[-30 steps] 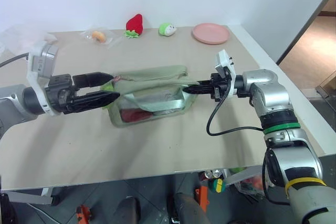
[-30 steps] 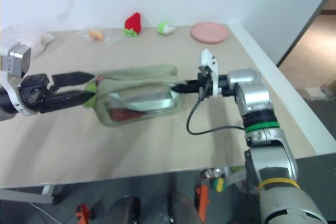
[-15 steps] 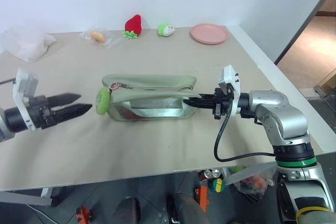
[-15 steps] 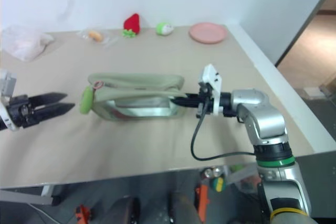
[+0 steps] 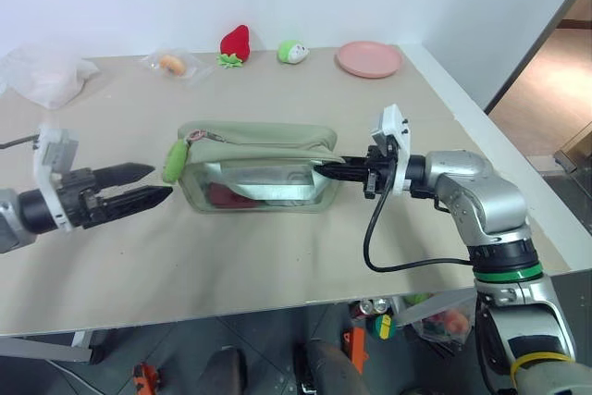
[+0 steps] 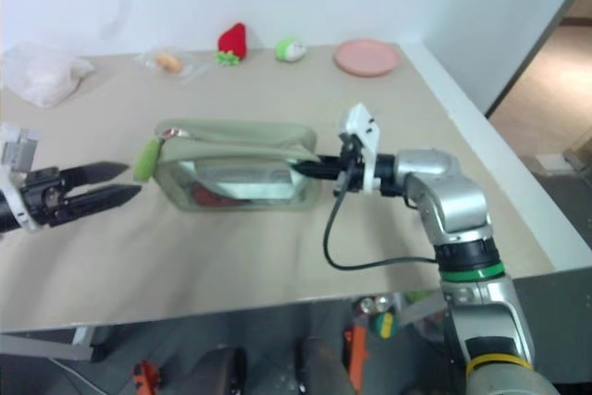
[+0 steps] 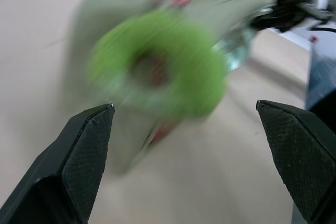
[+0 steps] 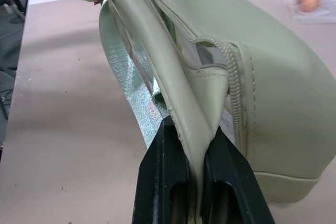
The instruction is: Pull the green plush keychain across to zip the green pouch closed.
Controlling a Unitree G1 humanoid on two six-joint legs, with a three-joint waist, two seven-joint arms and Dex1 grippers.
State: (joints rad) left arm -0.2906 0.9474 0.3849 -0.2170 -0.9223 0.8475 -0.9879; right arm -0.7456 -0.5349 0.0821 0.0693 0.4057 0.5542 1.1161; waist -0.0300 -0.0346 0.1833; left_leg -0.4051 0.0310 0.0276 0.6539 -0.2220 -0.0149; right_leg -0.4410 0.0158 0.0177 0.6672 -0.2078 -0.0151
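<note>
While the table (image 5: 277,265) carries everything you need, your green pouch (image 5: 259,178) sits near its middle, lying lengthwise between the two arms, its clear side panel facing you with something red inside; at the pouch's three o'clock end your right gripper (image 5: 326,171) is pinched tight on a fold of the pouch fabric, and the right wrist view shows that fold squeezed between the two black fingers (image 8: 165,182); at nine o'clock of the pouch your left gripper (image 5: 153,184) hovers with its jaws spread wide and nothing between them, its tips just short of the keychain; at twelve o'clock on the table, well apart from the pouch, you have a pink plate (image 5: 370,59), a red strawberry toy (image 5: 237,43) and a green-and-white plush (image 5: 293,51); smallest, the green plush keychain (image 5: 174,162) hangs at the pouch's nine o'clock end, touching it.
</note>
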